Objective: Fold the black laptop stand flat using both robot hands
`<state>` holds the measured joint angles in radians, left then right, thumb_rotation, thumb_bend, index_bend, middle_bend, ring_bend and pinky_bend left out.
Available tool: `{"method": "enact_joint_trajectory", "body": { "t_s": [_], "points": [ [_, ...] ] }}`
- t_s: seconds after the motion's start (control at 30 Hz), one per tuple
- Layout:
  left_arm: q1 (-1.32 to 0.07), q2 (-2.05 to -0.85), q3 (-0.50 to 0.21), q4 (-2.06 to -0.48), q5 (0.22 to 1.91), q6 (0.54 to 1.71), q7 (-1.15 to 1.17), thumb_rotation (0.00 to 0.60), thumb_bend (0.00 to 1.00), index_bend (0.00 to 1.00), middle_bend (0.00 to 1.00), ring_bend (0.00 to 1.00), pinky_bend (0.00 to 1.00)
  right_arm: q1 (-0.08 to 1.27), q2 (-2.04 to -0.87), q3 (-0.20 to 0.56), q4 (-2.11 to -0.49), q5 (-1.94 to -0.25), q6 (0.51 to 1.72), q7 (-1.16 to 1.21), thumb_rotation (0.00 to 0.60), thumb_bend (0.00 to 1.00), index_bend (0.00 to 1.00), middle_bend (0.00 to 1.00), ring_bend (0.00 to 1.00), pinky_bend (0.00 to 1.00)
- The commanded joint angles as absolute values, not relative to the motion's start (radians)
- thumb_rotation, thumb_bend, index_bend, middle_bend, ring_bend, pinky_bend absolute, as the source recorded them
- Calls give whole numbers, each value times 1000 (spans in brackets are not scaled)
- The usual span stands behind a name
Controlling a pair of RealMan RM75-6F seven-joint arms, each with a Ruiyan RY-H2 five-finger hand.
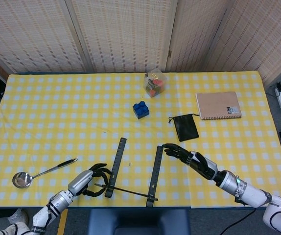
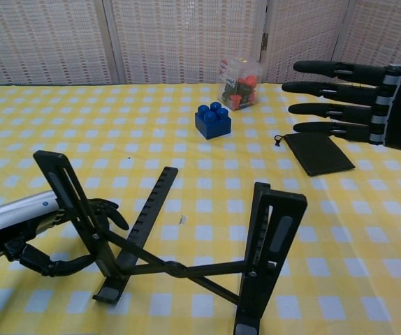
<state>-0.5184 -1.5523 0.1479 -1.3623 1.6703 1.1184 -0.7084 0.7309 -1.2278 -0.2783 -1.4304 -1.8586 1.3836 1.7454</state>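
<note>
Two views. From the head: black laptop stand [image 1: 130, 172] unfolded near the front edge of the table [image 1: 42, 112]. Left hand [image 1: 86, 179] curled around the stand's left rail near its front end; right hand [image 1: 189, 157] flat, fingers extended, tips at the right rail's far end. From the chest: left hand [image 2: 29, 234] wrapped about the raised left arm of the stand [image 2: 186, 241]; right hand [image 2: 358, 103] held above the table, fingers straight and spread, holding nothing.
</note>
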Motion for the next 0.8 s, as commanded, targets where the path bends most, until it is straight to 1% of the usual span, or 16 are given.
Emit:
{"method": "enact_joint_trajectory", "body": {
  "t_s": [0.03,0.23,0.47,0.57,0.6,0.63,0.73,0.77,0.8],
  "points": [
    [-518,-1552,149,-1362,1671,1119,-708,600,434,545,301,97,0,730,-1227,-278,-1431,-1860,1383,1745,0,0,0,0,0,0],
    [-517,-1551,155,-1363,1674,1121,-709,600,442,559,304,98,0,728,-1224,-276,-1433,-1861,1381,1743,0,0,0,0,0,0],
    [-518,-1553,156,-1366,1677,1126,-713,600,499,572,307,100,0,726,-1220,-274,-1439,-1864,1380,1736,0,0,0,0,0,0],
    [-517,-1550,158,-1369,1679,1129,-713,600,505,569,307,101,0,726,-1219,-274,-1442,-1869,1378,1725,0,0,0,0,0,0],
    [-516,-1549,158,-1371,1680,1132,-713,600,504,545,308,100,0,726,-1218,-274,-1443,-1870,1377,1720,0,0,0,0,0,0],
    [-516,-1547,160,-1374,1681,1133,-715,600,502,487,308,97,0,726,-1217,-273,-1444,-1870,1375,1708,0,0,0,0,0,0],
    [-522,-1532,167,-1388,1684,1124,-721,600,498,265,281,63,0,724,-1214,-270,-1449,-1867,1357,1636,0,0,0,0,0,0],
    [-523,-1527,169,-1392,1686,1122,-721,600,498,203,255,43,0,723,-1212,-270,-1454,-1867,1349,1611,0,0,0,0,0,0],
    [-524,-1521,172,-1398,1687,1121,-721,600,498,173,240,32,0,723,-1209,-270,-1460,-1867,1338,1573,0,0,0,0,0,0]
  ]
}}
